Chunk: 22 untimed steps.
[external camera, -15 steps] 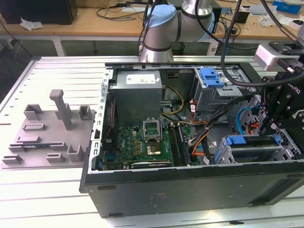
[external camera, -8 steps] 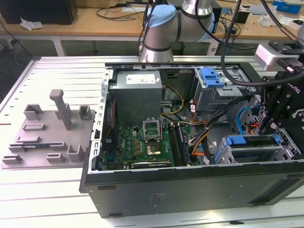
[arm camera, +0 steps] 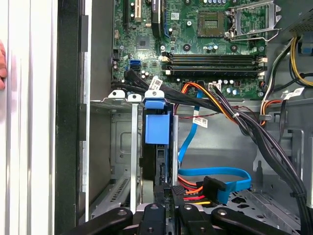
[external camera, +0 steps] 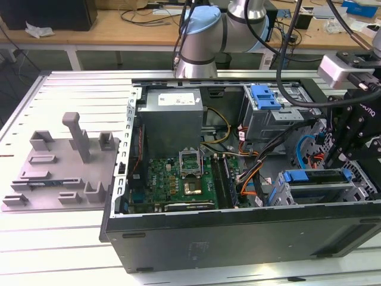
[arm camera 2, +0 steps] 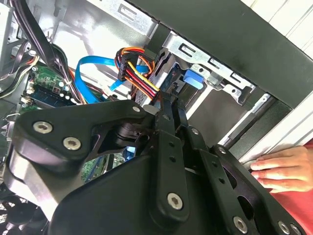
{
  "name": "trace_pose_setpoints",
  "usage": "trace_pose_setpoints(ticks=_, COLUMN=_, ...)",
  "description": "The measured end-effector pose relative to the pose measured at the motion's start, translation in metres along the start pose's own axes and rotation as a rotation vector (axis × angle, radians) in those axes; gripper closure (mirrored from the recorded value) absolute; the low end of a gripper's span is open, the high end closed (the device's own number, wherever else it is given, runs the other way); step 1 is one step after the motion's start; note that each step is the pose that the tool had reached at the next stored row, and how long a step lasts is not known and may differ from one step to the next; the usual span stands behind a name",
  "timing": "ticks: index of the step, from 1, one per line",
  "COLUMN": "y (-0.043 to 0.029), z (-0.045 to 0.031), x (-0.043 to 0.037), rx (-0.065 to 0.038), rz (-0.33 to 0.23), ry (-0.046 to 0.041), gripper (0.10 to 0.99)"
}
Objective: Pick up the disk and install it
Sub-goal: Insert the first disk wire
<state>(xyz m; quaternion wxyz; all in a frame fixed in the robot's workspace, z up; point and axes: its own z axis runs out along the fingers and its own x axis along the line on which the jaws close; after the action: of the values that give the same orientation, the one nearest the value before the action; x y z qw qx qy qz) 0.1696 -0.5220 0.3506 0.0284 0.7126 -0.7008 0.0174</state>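
Your work surface is a white slatted metal table with a cluttered wooden bench behind it, and an open computer case lies on its side on the table. The pincer hangs at the exterior view's right end of the case, over the drive cage, reaching down to the upper edge of the disk. The disk stands on edge in that cage, its blue end piece toward the motherboard. You cannot tell from any view whether the pincer is clamped on the disk or only pressed against it: its black linkage covers the contact.

In the first wrist view you look down past the pincer at the disk between the walls of the drive cage, with a flat blue data cable just beside it and the motherboard beyond. The second wrist view gives you the pincer from the side, a red, orange and yellow wire bundle near its tip, and a person's hand resting flat just outside the case wall. The exterior view adds the grey plastic holder on the table just beside the case at the exterior view's left, well apart from the pincer.
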Motion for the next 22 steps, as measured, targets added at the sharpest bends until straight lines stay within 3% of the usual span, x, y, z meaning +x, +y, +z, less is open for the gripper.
trace_pose_setpoints(ticks=22, y=-0.0002, z=0.0106, x=0.0002, rx=0.0, rz=0.0, ry=0.0, gripper=0.918)
